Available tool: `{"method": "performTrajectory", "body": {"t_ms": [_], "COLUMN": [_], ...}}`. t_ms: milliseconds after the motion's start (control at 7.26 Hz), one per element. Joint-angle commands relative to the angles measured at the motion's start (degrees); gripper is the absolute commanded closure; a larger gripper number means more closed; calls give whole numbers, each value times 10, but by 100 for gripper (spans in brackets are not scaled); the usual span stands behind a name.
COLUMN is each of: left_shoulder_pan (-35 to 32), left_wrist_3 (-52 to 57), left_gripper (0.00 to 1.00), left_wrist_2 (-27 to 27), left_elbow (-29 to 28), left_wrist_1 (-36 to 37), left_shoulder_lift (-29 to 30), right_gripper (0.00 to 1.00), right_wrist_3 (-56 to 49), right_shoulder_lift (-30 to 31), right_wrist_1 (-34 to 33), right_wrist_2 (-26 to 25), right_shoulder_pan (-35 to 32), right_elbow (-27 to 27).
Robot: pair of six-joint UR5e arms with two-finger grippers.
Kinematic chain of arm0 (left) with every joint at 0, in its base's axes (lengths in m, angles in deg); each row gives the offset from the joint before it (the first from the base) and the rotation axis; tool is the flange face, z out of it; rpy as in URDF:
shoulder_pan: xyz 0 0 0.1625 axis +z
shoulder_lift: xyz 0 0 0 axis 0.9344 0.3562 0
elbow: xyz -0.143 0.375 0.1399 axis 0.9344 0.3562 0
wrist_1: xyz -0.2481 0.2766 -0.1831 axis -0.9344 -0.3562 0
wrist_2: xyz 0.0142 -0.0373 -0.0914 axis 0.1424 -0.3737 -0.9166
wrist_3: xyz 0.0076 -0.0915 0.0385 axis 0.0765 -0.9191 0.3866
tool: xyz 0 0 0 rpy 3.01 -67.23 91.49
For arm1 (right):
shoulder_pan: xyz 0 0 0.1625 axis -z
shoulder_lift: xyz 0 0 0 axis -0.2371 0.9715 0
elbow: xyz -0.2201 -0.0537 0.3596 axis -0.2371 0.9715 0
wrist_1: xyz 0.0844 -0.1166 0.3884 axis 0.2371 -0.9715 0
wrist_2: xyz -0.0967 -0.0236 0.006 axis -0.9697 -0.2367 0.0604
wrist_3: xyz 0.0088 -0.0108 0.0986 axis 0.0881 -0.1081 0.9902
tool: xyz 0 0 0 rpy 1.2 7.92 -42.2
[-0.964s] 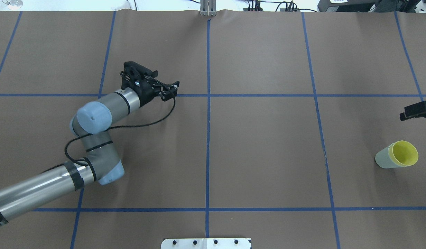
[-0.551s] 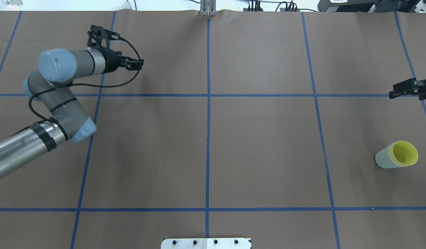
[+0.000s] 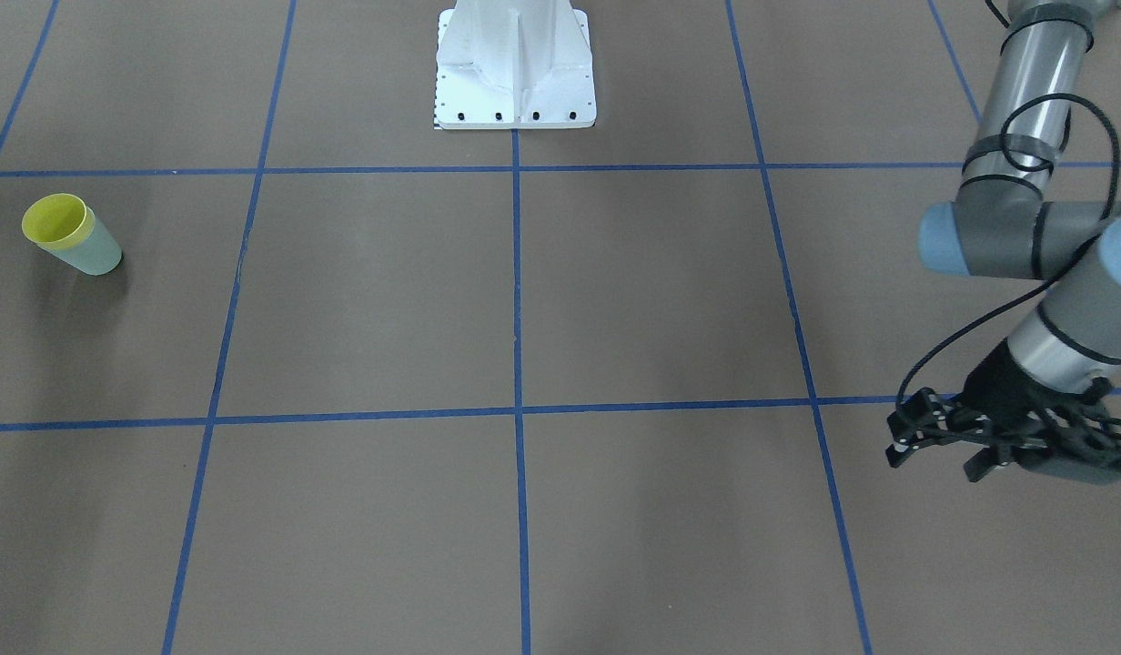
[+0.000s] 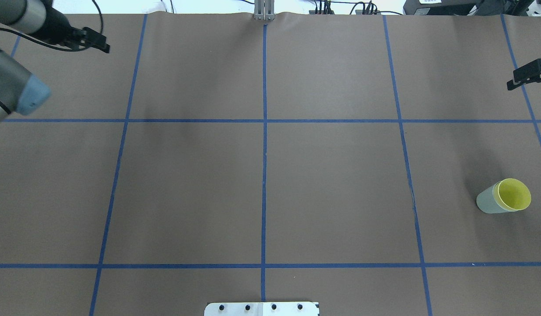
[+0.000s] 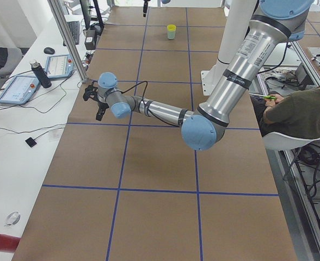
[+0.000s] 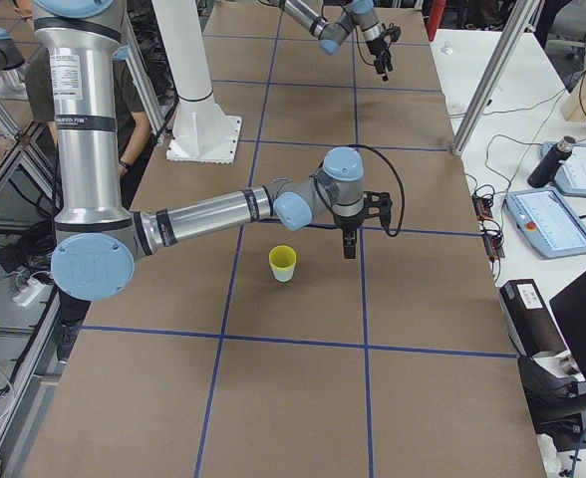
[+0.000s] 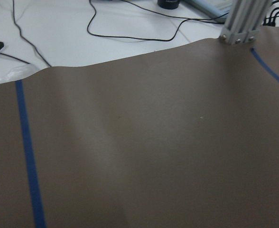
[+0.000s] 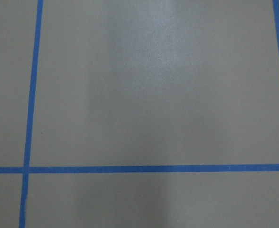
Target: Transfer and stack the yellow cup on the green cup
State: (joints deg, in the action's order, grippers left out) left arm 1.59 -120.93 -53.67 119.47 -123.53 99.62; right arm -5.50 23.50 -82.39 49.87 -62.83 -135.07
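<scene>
The stack is already made. The yellow cup (image 4: 513, 194) sits nested inside the green cup (image 4: 485, 202), only its rim and inside showing above the green wall. The pair stands upright near the right edge of the surface (image 4: 332, 184), about midway between the robot's edge and the far edge. It rests in the same spot as a second ago, so the release seems not to have disturbed it.

What changes is the arms. The left end effector (image 3: 934, 462) swings away from the left-centre of the surface and now hangs over the far left corner. Its fingers are spread and nothing is between them. The right end effector (image 4: 514, 81) pulls off toward the far edge along the right edge, well apart from the cups. It is partly cut off in the overhead view. From there and from the right side view its fingers appear parted, with nothing held. Neither wrist camera sees a cup, only bare surface and blue tape lines, plus cables, a metal post and the white table beyond the surface in the left one.

Judging from this, both arms are retreating after the placement and nothing remains to be grasped. The task looks essentially complete. The only open question is whether the yellow cup is fully seated, and the even rim suggests it is.
</scene>
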Motion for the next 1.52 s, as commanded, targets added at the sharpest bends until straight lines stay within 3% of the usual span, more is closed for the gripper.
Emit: {"method": "performTrajectory", "body": {"t_ms": [0, 138, 276, 413, 551, 689, 827, 964, 1102, 1378], "left_shoulder_pan": [-104, -118, -124, -128, -159, -183, -178, -176, -169, -172], "left_wrist_3": [202, 358, 439, 458, 448, 370, 353, 354, 370, 488], "left_gripper": [1, 0, 0, 0, 0, 0, 0, 0, 0, 0], "left_wrist_2": [-111, -99, -54, -34, -81, -167, -130, -51, -41, -40], "left_elbow": [0, -10, -17, -15, -2, 72, 151, 195, 199, 267], "left_wrist_1": [25, 31, 43, 61, 91, 197, 262, 268, 285, 493], "left_shoulder_lift": [-61, -112, -144, -196, -233, -250, -281, -303, -305, -280], "right_gripper": [0, 0, 0, 0, 0, 0, 0, 0, 0, 0], "right_wrist_3": [-111, -141, -144, -187, -213, -217, -221, -249, -288, -317], "right_shoulder_lift": [-62, -68, -65, -52, -55, -56, -54, -53, -56, -61], "right_wrist_1": [-139, -164, -167, -175, -224, -248, -249, -260, -301, -318], "right_wrist_2": [12, 11, 12, 12, 12, 13, 12, 13, 11, 10], "right_shoulder_pan": [-40, -47, -57, -65, -69, -72, -73, -78, -77, -85], "right_elbow": [15, 15, 15, 17, 13, 5, 7, 12, 13, 11]}}
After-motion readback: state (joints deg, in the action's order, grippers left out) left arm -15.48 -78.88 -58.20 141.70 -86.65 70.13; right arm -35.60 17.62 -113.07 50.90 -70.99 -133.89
